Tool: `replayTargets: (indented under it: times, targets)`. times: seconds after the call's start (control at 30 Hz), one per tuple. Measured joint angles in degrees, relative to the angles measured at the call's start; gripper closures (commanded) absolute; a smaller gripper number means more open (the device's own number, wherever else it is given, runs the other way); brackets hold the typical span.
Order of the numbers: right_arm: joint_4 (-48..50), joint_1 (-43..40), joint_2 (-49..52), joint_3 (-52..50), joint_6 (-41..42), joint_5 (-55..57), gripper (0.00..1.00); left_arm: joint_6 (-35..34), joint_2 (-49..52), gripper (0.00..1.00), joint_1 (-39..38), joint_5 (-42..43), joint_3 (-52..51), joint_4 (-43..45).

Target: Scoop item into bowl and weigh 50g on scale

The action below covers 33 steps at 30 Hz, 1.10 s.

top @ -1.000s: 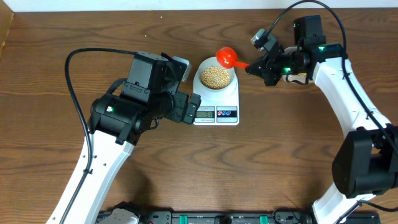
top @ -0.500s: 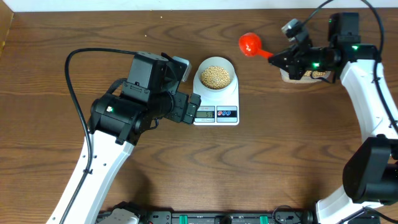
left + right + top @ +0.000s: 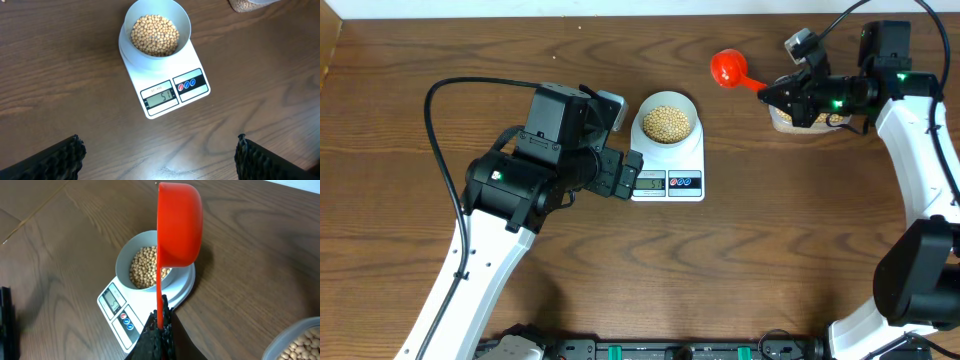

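Grip check: right gripper [image 3: 160, 317] is clamped fully closed on the handle of the red scoop [image 3: 179, 225]. The cup is tipped on its side ahead of the fingers with its inside hidden, so leftover beans cannot be ruled out. The bowl [image 3: 150, 265] of beans [image 3: 154, 35] sits on the scale [image 3: 165, 80], beyond and below the cup and well apart from it. The clear tub [image 3: 295, 342] lies close beside the wrist.

Left gripper [image 3: 160, 159] is spread wide and holds nothing; the scale is just ahead of its fingers. The display [image 3: 161, 96] appears to read just over target.

Judgement: weighing looks done. Empty the scoop over the tub, not the table. Keep both arms off the scale so the reading holds.
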Motion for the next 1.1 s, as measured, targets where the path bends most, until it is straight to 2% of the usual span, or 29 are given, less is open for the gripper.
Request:
replayTargets:
  times: [0.23, 0.63, 1.1]
  targets:
    - [1.2, 5.2, 0.0, 0.0, 0.3, 1.7, 0.99, 0.0, 0.0, 0.02, 0.0, 0.0, 0.0, 0.0]
    - [1.2, 15.9, 0.0, 0.0, 0.3, 14.9, 0.99, 0.0, 0.0, 0.02, 0.0, 0.0, 0.0, 0.0]
    - [5.9, 21.1, 6.9, 0.0, -0.5, 26.7, 0.99, 0.0, 0.0, 0.02, 0.0, 0.0, 0.0, 0.0]
